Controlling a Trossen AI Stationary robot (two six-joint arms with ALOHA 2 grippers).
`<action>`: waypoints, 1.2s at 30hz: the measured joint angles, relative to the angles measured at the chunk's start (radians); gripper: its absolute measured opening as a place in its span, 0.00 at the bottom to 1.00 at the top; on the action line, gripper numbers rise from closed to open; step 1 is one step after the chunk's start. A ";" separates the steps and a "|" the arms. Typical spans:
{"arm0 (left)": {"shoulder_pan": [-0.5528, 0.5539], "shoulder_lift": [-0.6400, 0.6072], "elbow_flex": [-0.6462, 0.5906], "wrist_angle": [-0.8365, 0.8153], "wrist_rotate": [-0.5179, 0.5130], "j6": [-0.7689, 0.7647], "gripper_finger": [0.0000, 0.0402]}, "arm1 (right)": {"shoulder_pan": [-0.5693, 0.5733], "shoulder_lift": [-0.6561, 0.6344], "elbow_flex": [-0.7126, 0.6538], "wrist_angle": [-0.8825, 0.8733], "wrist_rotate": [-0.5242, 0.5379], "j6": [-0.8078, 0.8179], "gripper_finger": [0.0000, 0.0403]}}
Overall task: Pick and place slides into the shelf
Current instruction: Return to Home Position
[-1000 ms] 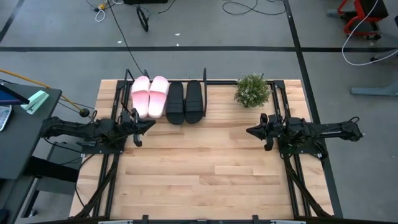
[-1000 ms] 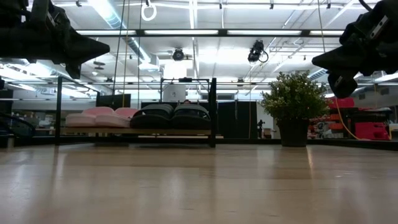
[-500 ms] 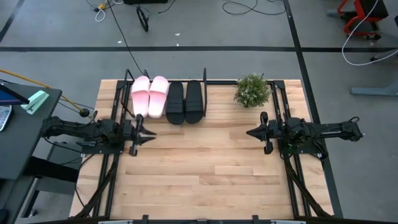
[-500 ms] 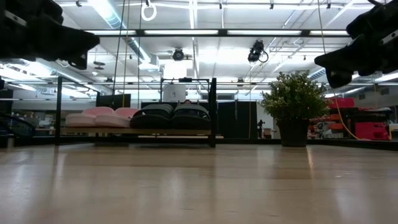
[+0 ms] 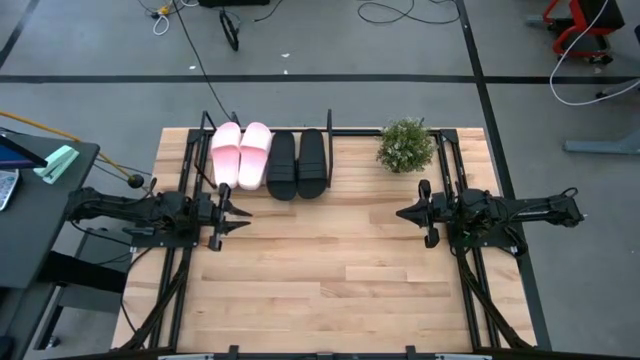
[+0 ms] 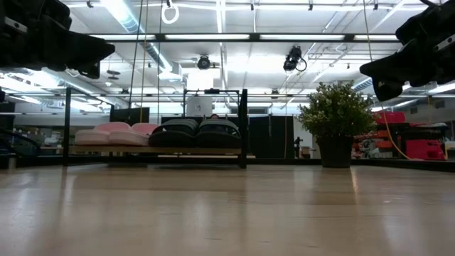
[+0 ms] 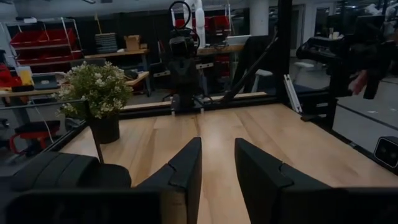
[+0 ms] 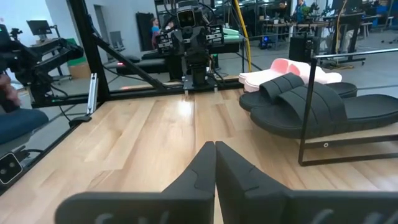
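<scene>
Slides all lie on the low shelf of thin black metal bars (image 5: 330, 128) at the far edge of the wooden table (image 5: 330, 270): two pale pink smooth slides (image 5: 240, 155) beside two black slides (image 5: 297, 163). You would likely find them light and bendy; pinch the wide strap. The left gripper (image 5: 243, 213) hovers spread, the right gripper (image 5: 402, 212) pressed together, both empty.

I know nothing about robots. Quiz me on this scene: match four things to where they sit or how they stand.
Things:
1. pink slides
2. black slides
3. left gripper
4. right gripper

Places or states:
A. shut, empty
B. half of the shelf nearer the right arm
C. open, empty
D. half of the shelf nearer the left arm

Pairs: 1-D, 2-B, 3-C, 4-A
</scene>
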 joint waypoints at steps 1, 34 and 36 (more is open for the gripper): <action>0.000 0.000 0.000 0.000 0.000 0.001 0.25 | 0.000 0.000 0.000 0.000 0.000 0.000 0.03; 0.000 0.000 0.000 0.003 -0.001 0.001 0.22 | 0.000 0.000 0.000 -0.001 0.000 0.001 0.04; 0.000 0.000 0.000 0.003 -0.001 0.001 0.22 | 0.000 0.000 0.000 -0.001 0.000 0.001 0.04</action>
